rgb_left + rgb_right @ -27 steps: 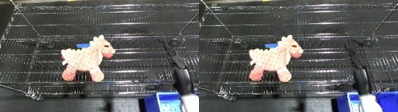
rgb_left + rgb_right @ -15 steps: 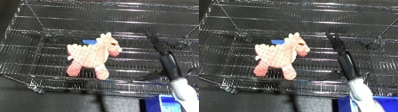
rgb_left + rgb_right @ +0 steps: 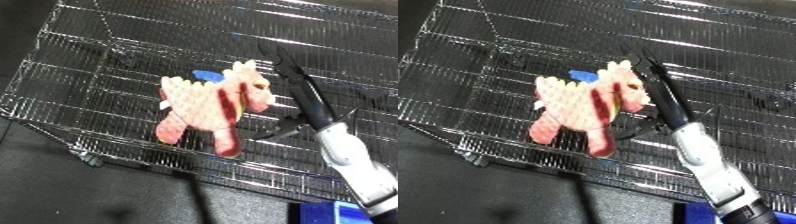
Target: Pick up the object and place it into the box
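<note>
The pink plush toy point(image 3: 213, 107) is lying on the wire shelf point(image 3: 107, 75), head toward the right. The right hand point(image 3: 298, 92) is stretched out flat with straight fingers, right beside the toy's head, thumb point(image 3: 282, 131) sticking out toward the toy, not holding anything. A bit of the blue bin point(image 3: 342, 212) shows at the bottom edge.

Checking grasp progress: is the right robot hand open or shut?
Open: the right robot hand has straight fingers beside the plush toy, thumb spread apart.
</note>
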Available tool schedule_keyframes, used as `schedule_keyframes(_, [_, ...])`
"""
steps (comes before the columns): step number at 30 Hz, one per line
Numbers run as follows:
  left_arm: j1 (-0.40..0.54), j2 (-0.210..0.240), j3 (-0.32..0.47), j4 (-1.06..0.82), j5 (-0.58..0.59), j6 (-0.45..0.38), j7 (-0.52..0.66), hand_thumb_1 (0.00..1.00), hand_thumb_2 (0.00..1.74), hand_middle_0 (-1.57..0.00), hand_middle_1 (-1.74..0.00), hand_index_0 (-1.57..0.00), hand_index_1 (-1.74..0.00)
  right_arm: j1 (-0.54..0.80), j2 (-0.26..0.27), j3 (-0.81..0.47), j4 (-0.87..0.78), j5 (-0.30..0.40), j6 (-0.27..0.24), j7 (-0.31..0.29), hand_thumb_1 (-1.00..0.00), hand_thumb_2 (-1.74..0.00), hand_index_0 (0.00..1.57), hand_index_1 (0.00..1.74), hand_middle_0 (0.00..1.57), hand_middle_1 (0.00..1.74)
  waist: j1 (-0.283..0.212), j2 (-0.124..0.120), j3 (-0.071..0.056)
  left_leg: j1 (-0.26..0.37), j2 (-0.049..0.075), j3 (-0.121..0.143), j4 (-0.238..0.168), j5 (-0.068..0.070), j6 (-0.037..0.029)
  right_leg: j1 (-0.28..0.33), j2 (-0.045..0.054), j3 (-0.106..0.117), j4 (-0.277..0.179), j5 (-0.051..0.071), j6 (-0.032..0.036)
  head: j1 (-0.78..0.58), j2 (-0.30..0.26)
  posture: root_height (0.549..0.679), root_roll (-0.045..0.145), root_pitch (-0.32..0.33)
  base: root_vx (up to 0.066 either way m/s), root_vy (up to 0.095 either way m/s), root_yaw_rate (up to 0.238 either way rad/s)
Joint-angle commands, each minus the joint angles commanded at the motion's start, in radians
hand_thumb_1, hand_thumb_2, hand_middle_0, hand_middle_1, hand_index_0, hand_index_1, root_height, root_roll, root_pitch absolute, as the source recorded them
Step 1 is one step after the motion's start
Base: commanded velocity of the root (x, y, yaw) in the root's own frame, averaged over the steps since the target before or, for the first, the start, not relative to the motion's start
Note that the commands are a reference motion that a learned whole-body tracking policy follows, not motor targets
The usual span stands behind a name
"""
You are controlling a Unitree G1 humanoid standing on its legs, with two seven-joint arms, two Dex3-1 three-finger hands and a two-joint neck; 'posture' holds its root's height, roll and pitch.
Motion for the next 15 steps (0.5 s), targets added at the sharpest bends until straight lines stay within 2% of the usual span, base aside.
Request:
schedule_keyframes(6, [-0.005,0.016,-0.018,-0.002,-0.009,-0.011,-0.002,1.00,1.74,-1.57,-1.74,-1.57,-1.74,-0.143,-0.001,0.095,0.125,-0.042,0.008,-0.008,0.00,0.00,0.00,0.00,0.00,0.00,0.030,0.003,0.000,-0.050,-0.005,-0.015,0.012,0.004,0.0007,-0.033,-0.0024,-0.007,0.000,0.007,0.0007,0.023,0.014,0.622,0.015,-0.119,0.003,0.013,0.071])
schedule_keyframes(11, [-0.018,0.028,-0.033,0.000,-0.011,-0.018,0.003,1.00,1.74,-1.57,-1.74,-1.57,-1.74,-0.226,0.028,0.163,0.230,-0.092,0.020,-0.012,0.00,0.00,0.00,0.00,0.00,0.00,0.054,0.004,0.000,-0.080,-0.007,-0.025,0.018,0.005,0.0020,-0.052,-0.0045,-0.015,0.001,0.013,0.0001,0.039,0.024,0.622,0.008,-0.098,-0.001,0.001,0.076])
schedule_keyframes(15, [-0.023,0.032,-0.038,-0.002,-0.012,-0.024,0.007,1.00,1.74,-1.57,-1.74,-1.57,-1.74,-0.274,0.059,0.222,0.310,-0.116,0.026,0.012,0.00,0.00,0.00,0.00,0.00,0.00,0.069,0.006,0.000,-0.095,-0.008,-0.032,0.021,0.006,0.0011,-0.060,-0.0041,-0.021,0.002,0.014,-0.0019,0.054,0.028,0.621,0.004,-0.088,0.000,0.001,0.049])
